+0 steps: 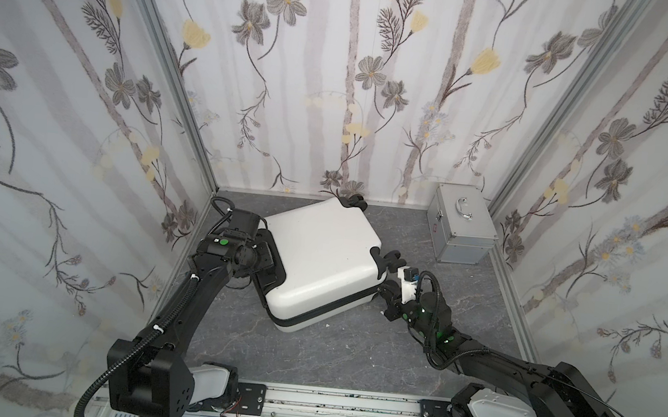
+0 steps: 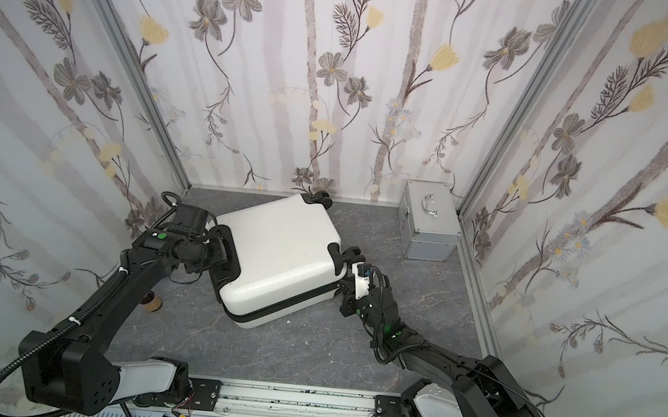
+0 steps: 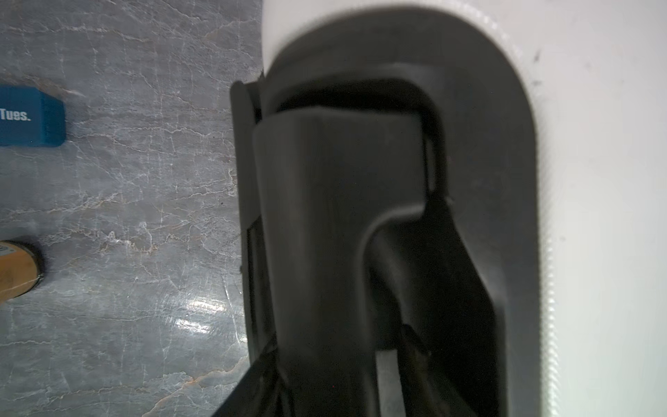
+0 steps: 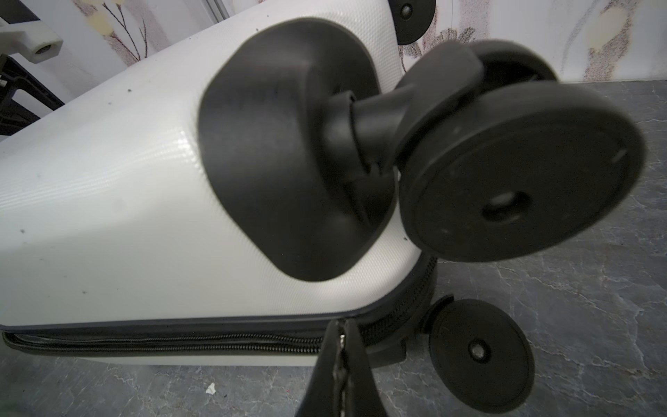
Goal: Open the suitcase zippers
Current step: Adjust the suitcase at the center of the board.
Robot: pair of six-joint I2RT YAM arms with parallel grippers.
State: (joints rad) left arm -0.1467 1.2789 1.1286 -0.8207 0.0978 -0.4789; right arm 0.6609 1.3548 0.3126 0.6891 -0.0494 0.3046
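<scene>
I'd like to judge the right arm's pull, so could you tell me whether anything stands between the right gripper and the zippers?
Nothing visible does: the right gripper is shut on the zippers themselves. Just beyond it the band bends round the suitcase corner between two wheels, which crowd that stretch.

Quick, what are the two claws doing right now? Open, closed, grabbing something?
Left gripper: at the suitcase handle recess; about half open; whether it is closing cannot be told.
Right gripper: shut, pinching the zipper pull.

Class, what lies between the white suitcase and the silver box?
Nothing: in both top views only bare grey tabletop separates the suitcase from the silver box.
</scene>
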